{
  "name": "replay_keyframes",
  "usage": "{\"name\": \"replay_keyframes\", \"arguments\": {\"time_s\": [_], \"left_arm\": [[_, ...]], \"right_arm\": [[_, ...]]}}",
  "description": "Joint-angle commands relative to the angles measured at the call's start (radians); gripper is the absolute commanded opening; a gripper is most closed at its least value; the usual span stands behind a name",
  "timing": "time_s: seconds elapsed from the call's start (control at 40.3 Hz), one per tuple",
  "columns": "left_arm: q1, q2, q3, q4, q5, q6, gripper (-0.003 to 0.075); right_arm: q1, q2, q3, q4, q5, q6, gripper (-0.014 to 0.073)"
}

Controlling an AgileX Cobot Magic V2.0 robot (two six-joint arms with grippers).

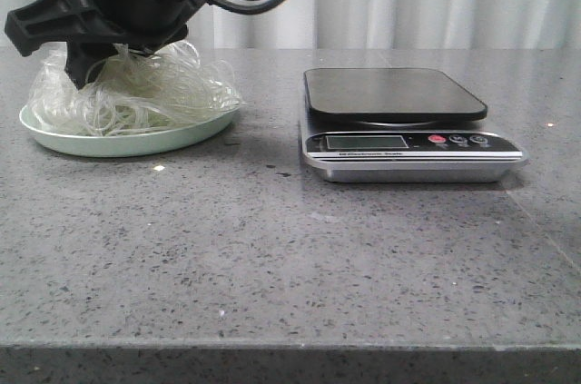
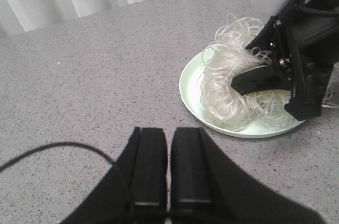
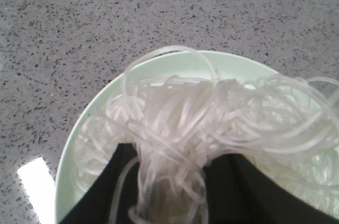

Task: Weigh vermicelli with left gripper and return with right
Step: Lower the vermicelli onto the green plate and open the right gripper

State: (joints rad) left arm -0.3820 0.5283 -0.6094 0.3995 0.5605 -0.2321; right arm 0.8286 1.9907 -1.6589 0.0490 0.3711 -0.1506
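The vermicelli (image 1: 159,89) is a whitish tangle of glass-noodle strands resting on a pale green round plate (image 1: 127,144) at the table's far left. My right gripper (image 1: 102,64) reaches down into the top of the tangle. In the right wrist view, its black fingers (image 3: 114,187) stand on either side of a gathered bundle of strands (image 3: 201,113) over the plate (image 3: 175,61), shut on it. My left gripper (image 2: 168,147) is shut and empty, low over bare table, apart from the plate (image 2: 190,87) and vermicelli (image 2: 230,94). It is out of the front view.
A digital kitchen scale (image 1: 399,121) with a dark platform stands right of the plate, nothing on it. White curtains hang behind the grey speckled table. The right arm's cables loop above the plate.
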Motion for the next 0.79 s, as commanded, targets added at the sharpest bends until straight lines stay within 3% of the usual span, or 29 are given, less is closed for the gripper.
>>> {"name": "replay_keyframes", "arguments": {"time_s": [0.0,0.645,0.769], "left_arm": [[0.002,0.0,-0.025,0.016,-0.073,-0.009,0.0145],[0.002,0.0,-0.025,0.016,-0.073,-0.009,0.0145],[0.002,0.0,-0.025,0.016,-0.073,-0.009,0.0145]], "right_arm": [[0.001,-0.075,-0.039,-0.01,-0.069,-0.01,0.0414],[-0.042,-0.272,-0.054,-0.01,0.112,-0.01,0.0434],[-0.087,-0.308,-0.054,-0.011,0.166,-0.006,0.0393]]}}
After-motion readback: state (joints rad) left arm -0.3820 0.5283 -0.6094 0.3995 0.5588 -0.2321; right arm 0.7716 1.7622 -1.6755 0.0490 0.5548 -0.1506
